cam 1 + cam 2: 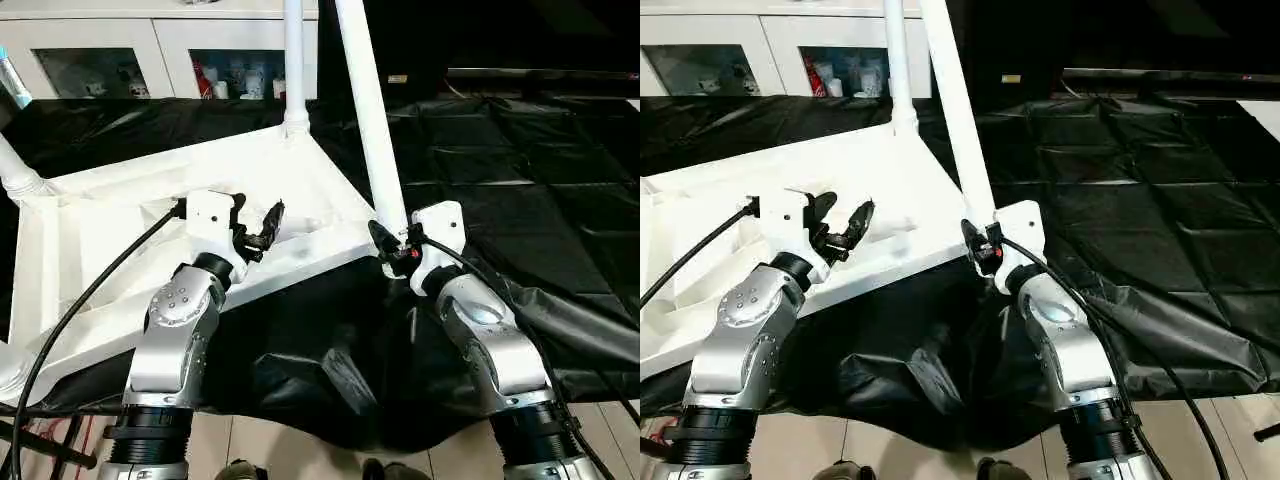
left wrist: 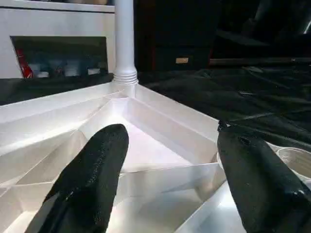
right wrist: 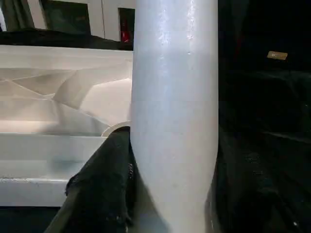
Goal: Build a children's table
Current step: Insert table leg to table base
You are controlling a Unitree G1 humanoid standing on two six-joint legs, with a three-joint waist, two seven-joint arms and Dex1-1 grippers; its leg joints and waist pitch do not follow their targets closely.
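Right end effector (image 1: 398,243): at the near corner of the top, clamped on the base of a leg (image 1: 372,125); in the right wrist view, one finger (image 3: 104,187) pressed to the tube's side.
Left end effector (image 1: 256,224): spread wide, empty, poised over the ribbed underside; both fingers (image 2: 90,177) clear of the ribs.
Top (image 1: 120,225): upside down on the black sheet (image 1: 520,180) over the surface, near edge lifted a little.
Held leg: leaning away from the end effector, foot at the near corner socket; seated or not, cannot tell.
Far leg (image 1: 293,60): upright in the far corner socket, ringed collar at its base.
Other legs: one stub at the left corner (image 1: 18,175), another at the near left edge.
Handling, judged: hollow plastic, light, stiff, smooth enough to slip; long tube likely to lever in a low grip.
Hold, judged: leg low near the socket; top by rim or rib, not the thin panel.
Beyond: white cabinets (image 1: 130,45).
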